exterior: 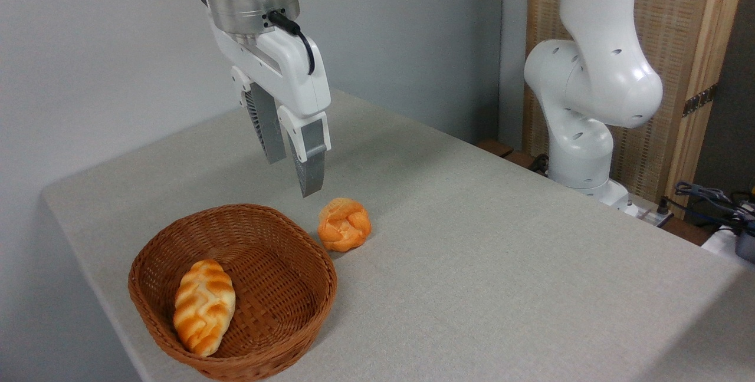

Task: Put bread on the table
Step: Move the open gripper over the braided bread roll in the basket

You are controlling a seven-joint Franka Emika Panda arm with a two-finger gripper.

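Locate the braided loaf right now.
The bread lies inside the wicker basket at lower left, against its left wall, left of the orange bun.

The white arm (590, 75) reaches overhead, its gripper (292, 175) pointing down, jaws fully open and holding nothing.

The bread (204, 306) lies flat in the left of the wicker basket (283, 252), an oval golden-brown loaf (pale zigzag braid on top), pointed ends running near to far. My grey-beige desk (501, 264) carries the basket near its front corner.
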